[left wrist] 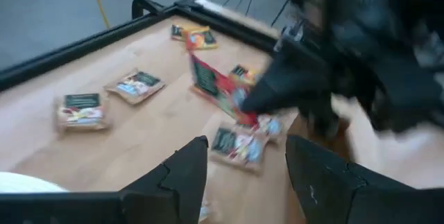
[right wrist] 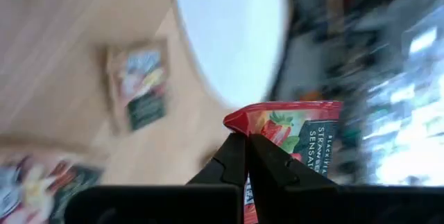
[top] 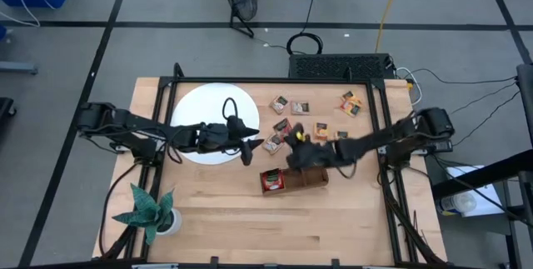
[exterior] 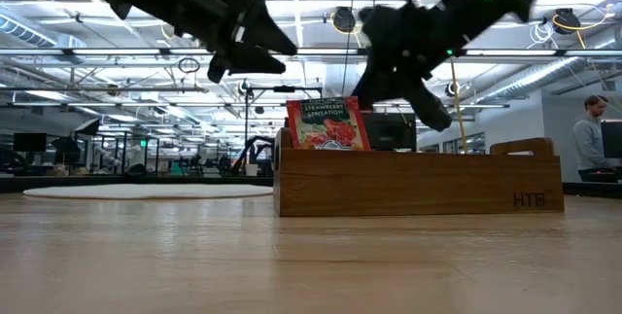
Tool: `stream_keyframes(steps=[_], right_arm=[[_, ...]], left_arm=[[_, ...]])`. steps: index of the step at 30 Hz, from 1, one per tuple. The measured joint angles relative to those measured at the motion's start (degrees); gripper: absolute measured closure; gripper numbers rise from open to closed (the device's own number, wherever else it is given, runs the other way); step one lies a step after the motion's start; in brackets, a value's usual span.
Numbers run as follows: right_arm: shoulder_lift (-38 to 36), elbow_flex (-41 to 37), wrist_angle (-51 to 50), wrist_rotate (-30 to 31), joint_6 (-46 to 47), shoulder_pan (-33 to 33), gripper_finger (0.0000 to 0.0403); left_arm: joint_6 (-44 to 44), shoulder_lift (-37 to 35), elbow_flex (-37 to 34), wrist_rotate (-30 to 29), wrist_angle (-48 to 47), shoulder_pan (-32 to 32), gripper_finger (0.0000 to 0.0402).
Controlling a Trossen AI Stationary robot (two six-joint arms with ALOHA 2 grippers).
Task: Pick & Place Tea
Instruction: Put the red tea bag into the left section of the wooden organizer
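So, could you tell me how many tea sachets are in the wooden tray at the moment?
1: a red sachet stands upright in the tray's end compartment on the left arm's side; others may be hidden behind it.

Grey floor [top: 75, 61] crossed by dark taped lines — black cables [top: 304, 42] trail behind the light wooden table [top: 250, 227]. Beyond it, an open hall: white ceiling trusses [exterior: 321, 56] with bright strip lights — a person [exterior: 587, 144] stands at far right.
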Motion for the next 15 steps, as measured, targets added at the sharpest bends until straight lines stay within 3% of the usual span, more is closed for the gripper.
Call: stream_keyframes(steps=[3,6,10,15], right_arm=[[2.1,-4.3,18.6,4.3,-9.7,3.7,0.0402],[4.5,-5.8,29.3,8.4,-14.6,5.0,0.0403],[4.9,-5.6,30.4,8.3,-14.4,5.0,0.0403],[5.0,-5.6,30.3,6.5,-11.1,4.6,0.0403]], left_arm=[[-4.1,1.2,0.0,-0.1,2.6,0.0,0.0198],[-9.2,2.5,0.0,-1.0,3.7,0.8,0.0185],[-14.9,4.0,0.0,-1.6,5.2,2.1,0.0166],[-15.5,7.2,0.0,0.1,13.7,2.1,0.0156]])
